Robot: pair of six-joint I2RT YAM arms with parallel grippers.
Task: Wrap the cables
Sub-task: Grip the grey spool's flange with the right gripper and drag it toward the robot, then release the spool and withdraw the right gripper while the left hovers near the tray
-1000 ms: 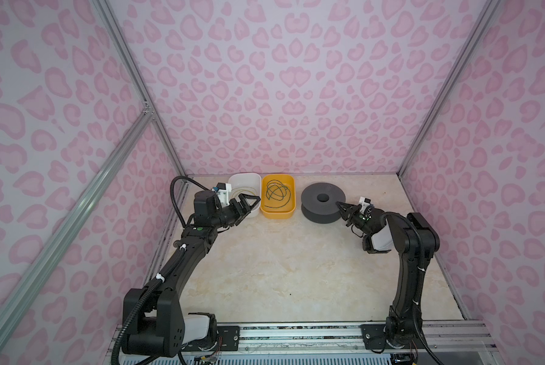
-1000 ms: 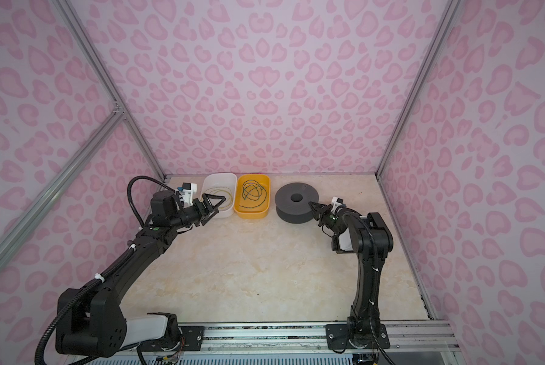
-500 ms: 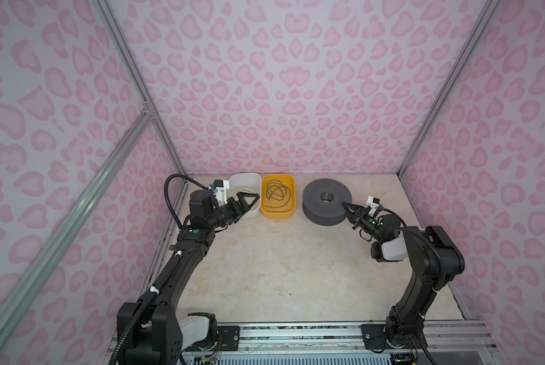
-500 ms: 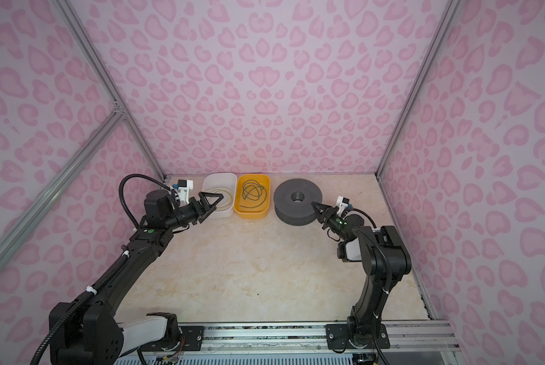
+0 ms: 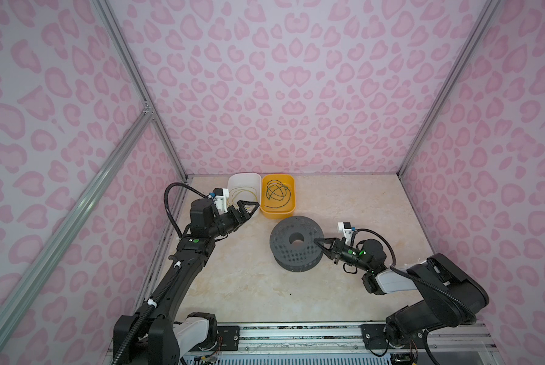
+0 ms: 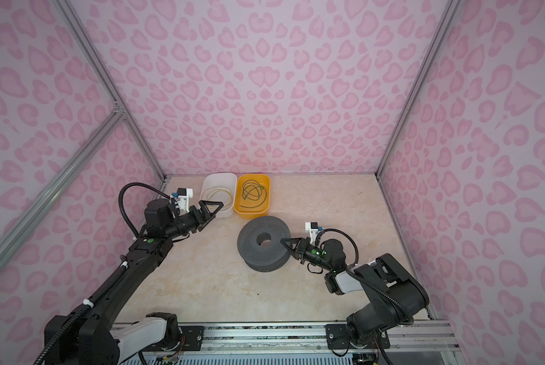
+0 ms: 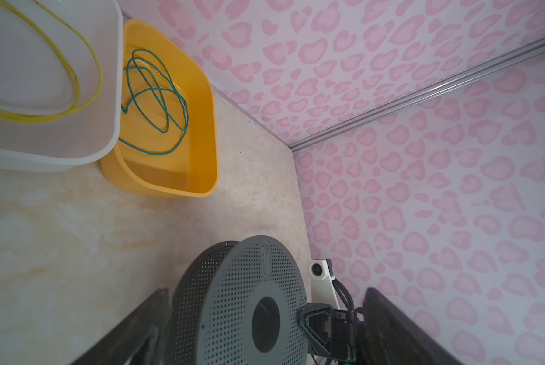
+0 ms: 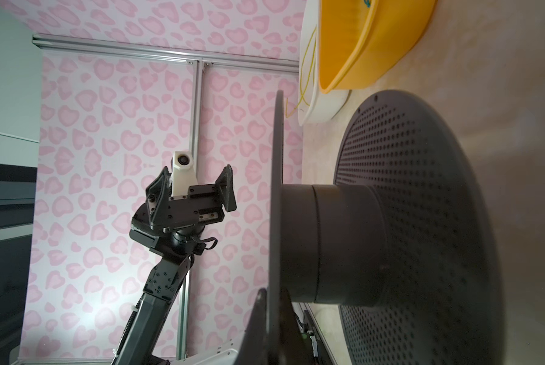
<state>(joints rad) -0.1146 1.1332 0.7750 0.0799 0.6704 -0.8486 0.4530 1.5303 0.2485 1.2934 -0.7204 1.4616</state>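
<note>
The yellow cable [image 5: 242, 197] [image 7: 75, 79] lies in loose loops in a white bin [image 5: 233, 183]. The dark green cable [image 5: 277, 192] [image 7: 157, 94] curls in a yellow bin [image 5: 291, 207] beside it. A grey perforated spool [image 5: 296, 256] [image 8: 423, 221] hangs above the table in front of the bins. My right gripper [image 5: 318, 242] [image 8: 272, 295] is shut on the rim of the spool's upper flange. Above the near edge of the white bin hovers my left gripper [image 5: 251, 205] [image 7: 266, 290], open, holding nothing and clear of both cables.
Both bins stand against the back wall, left of centre. Pink patterned walls with aluminium posts [image 5: 132, 82] close the marble table [image 5: 249, 284] on three sides. A rail [image 5: 296, 335] with both arm bases runs along the front edge.
The right gripper, shut on the spool's rim, has pulled the spool away from the back wall toward the front and left. The left gripper has stayed open near the white bin.
</note>
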